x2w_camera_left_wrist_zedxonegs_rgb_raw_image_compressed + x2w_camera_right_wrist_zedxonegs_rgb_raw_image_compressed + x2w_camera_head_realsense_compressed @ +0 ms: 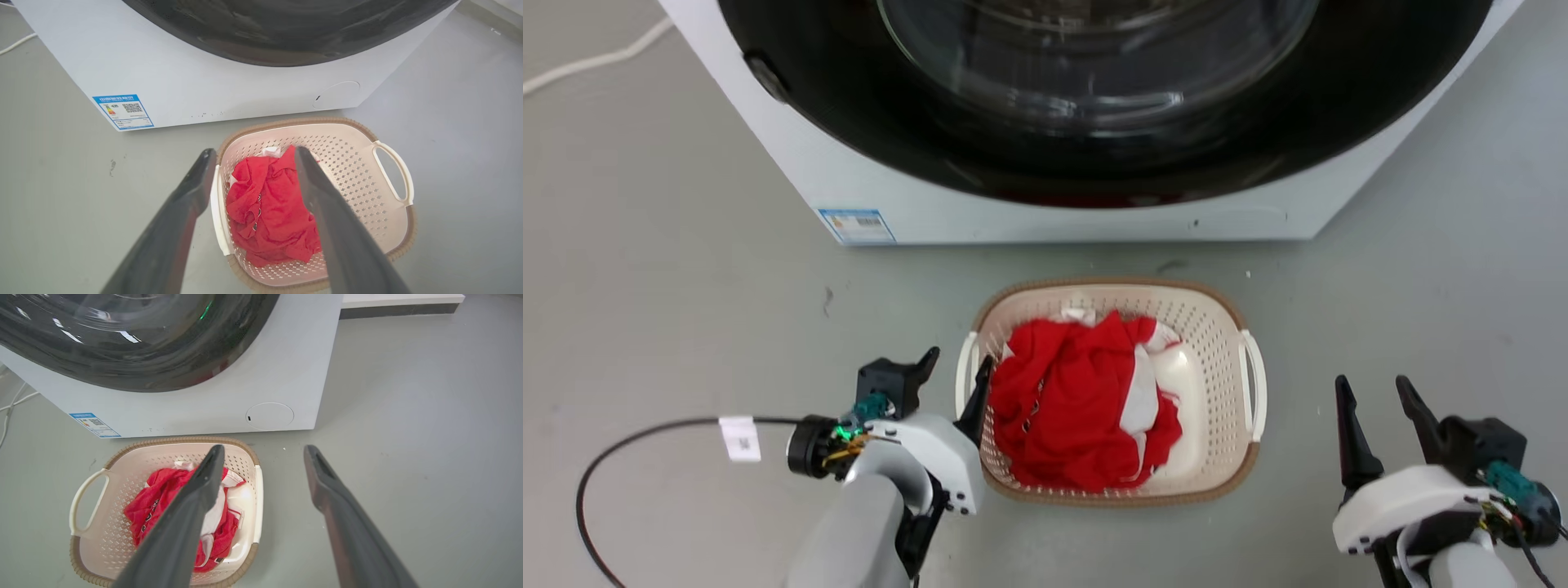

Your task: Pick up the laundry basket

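The cream perforated plastic laundry basket with a brown woven-look rim (pixel 1213 347) sits on the grey floor (pixel 686 286), holding crumpled red and white clothes (pixel 1078 408). Just behind the basket stands a white front-loading washing machine (pixel 1054 212). The left gripper (pixel 957 359) is spread wide and empty, its fingers astride the basket's white left handle (pixel 965 371). The right gripper (pixel 1372 384), also wide and empty, hangs well apart from the basket's right side
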Motion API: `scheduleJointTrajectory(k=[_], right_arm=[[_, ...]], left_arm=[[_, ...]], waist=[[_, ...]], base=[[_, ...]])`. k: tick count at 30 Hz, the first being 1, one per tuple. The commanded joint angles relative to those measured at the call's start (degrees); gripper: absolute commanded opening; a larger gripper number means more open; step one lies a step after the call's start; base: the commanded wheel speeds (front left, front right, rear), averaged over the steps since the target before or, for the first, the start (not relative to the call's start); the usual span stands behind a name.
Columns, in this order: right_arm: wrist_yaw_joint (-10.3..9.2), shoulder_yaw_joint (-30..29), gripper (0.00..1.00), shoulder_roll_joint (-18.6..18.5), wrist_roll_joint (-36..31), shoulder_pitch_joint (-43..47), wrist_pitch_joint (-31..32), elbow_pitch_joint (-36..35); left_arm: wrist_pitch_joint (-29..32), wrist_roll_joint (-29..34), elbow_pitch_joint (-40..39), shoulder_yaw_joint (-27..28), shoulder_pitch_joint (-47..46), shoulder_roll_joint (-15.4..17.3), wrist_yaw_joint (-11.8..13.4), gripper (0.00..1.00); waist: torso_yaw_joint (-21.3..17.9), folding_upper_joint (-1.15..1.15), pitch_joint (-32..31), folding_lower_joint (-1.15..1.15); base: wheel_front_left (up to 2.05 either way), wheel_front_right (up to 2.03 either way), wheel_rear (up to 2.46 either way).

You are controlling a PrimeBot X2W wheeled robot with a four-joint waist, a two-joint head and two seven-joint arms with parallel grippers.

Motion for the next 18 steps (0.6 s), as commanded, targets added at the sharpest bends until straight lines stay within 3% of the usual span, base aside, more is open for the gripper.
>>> scheduleJointTrajectory(k=[1, 18], right_arm=[[-0.02, 0.1, 1.0, 0.0, -0.4, -2.5, -0.5, 2.1], [-0.03, 4.0, 1.0, 0.0, 3.7, -24.7, -1.3, 29.1]], left_arm=[[0.7, -0.8, 1.9, -0.3, -2.4, 0.6, -0.1, 1.0], [12.6, -13.5, 16.0, -7.7, -18.3, 5.9, -0.1, 1.0]], waist=[[-1.3, 0.0, 5.1, -0.01], [-4.4, 0.0, 20.4, -0.01]], base=[[0.0, 0.0, 0.0], [0.0, 0.0, 0.0]])
